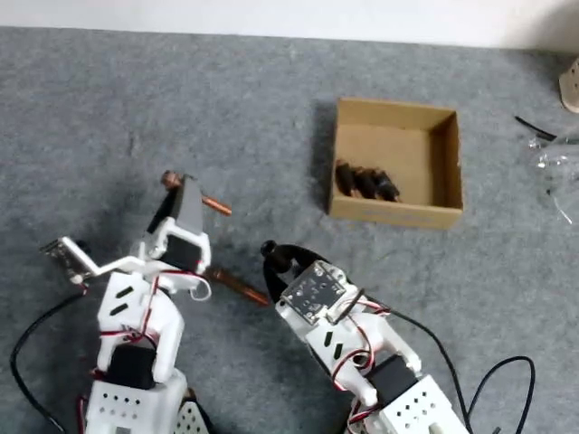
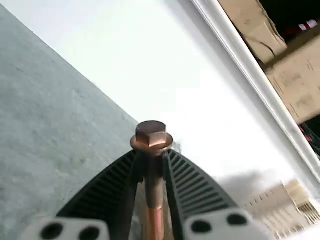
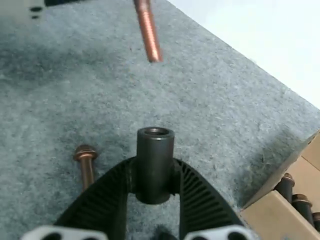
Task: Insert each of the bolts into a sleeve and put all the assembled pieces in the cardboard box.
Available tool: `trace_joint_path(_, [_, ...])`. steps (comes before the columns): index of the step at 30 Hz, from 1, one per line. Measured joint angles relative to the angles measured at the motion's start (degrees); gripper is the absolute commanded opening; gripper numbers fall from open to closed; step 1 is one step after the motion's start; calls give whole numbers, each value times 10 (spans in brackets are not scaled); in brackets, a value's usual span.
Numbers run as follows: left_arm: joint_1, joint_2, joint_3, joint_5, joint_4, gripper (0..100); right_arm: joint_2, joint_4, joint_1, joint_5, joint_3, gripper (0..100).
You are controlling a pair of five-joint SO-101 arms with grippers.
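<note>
On the grey surface (image 1: 226, 108) we see the cardboard box (image 1: 393, 214) holding three assembled pieces (image 1: 365, 182). Our left pincer (image 2: 151, 156) grips one bolt (image 2: 151, 137); our right pincer (image 3: 155, 170) grips one sleeve (image 3: 155, 147); a second bolt (image 3: 86, 165) lies just beside it.

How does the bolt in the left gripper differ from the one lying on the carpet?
The held bolt is clamped in the left gripper, raised off the carpet. The loose bolt lies flat on the carpet, gripped by nothing, beside the right gripper holding the sleeve. Both are copper-coloured and without a sleeve.
</note>
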Motion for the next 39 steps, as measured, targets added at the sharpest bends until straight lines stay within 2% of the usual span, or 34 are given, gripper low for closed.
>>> trace_joint_path(4, [73, 0, 0, -16, 37, 4, 0, 0, 0, 0, 0, 5])
trace_joint_path(8, [103, 0, 2, -57, 38, 4, 0, 0, 0, 0, 0, 5])
trace_joint_path(21, [98, 0, -1, -63, 40, 4, 0, 0, 0, 0, 0, 5])
trace_joint_path(23, [89, 0, -1, -52, 42, 4, 0, 0, 0, 21, 0, 5])
trace_joint_path(28, [101, 0, -4, -26, 91, 4, 0, 0, 0, 56, 0, 5])
trace_joint_path(39, [106, 0, -62, -26, 146, 4, 0, 0, -1, 61, 0, 5])
